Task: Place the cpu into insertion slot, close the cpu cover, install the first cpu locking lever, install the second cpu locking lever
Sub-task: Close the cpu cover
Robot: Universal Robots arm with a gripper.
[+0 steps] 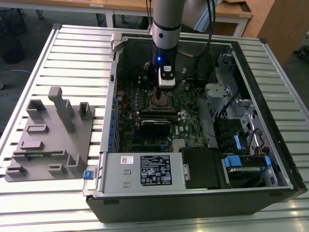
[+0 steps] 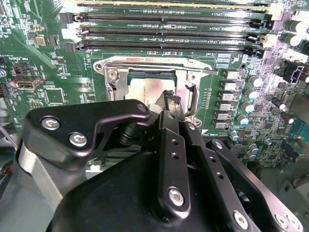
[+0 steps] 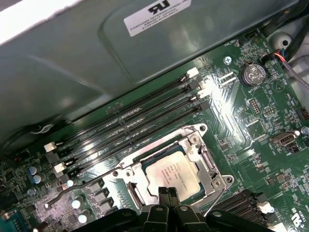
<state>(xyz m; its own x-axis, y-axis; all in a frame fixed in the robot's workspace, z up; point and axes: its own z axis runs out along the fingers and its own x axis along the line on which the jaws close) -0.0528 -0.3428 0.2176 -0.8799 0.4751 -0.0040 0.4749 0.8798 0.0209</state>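
The open computer case (image 1: pixel 193 208) on the tabletop (image 1: pixel 58 48) holds a green circuit board (image 3: pixel 251 125), whose socket (image 1: pixel 161 100) holds the chip (image 3: pixel 173 170). The chip is a pale silver square lying flat, with the silver cover frame (image 3: pixel 208 166) down around it. The claw (image 3: pixel 169 194), fingertips pressed together and holding nothing, hangs just over one edge of the chip

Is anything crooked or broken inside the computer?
Nothing looks broken or spilled. In the first wrist view the cpu lies flat and square in the insertion slot, with the cpu cover framing it. The gripper hangs right over the cpu's edge.
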